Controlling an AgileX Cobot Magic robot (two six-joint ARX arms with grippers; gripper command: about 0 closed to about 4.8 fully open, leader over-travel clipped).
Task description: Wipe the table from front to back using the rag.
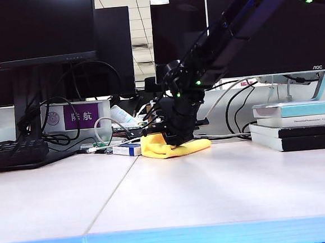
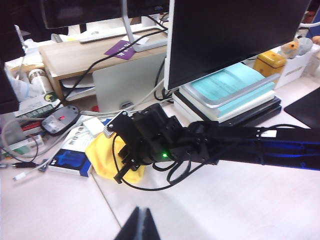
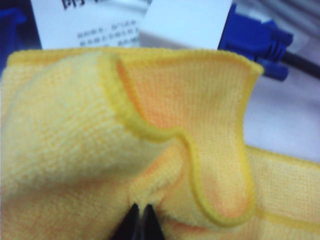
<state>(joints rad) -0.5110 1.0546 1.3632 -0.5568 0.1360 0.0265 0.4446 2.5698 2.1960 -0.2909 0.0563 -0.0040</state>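
Note:
The yellow rag (image 1: 195, 146) lies bunched at the back of the pale table (image 1: 213, 190), just right of its seam. My right gripper (image 1: 179, 137) points down into the rag's left part, its arm coming in from the upper right. In the right wrist view its tips (image 3: 141, 206) are shut on a fold of the rag (image 3: 75, 125), whose paler orange inner side faces up. The left wrist view shows the rag (image 2: 102, 152) under the right gripper (image 2: 126, 169). My left gripper (image 2: 142, 210) hangs shut and empty over the bare table (image 2: 225, 200), short of the rag.
A small white-and-blue box (image 1: 126, 149) lies just left of the rag. A stack of books (image 1: 298, 125) stands to the right, a keyboard (image 1: 16, 153) at the far left. Monitors, cables and a mouse (image 2: 60, 119) crowd the back edge. A blue plug (image 3: 260, 42) lies beyond the rag.

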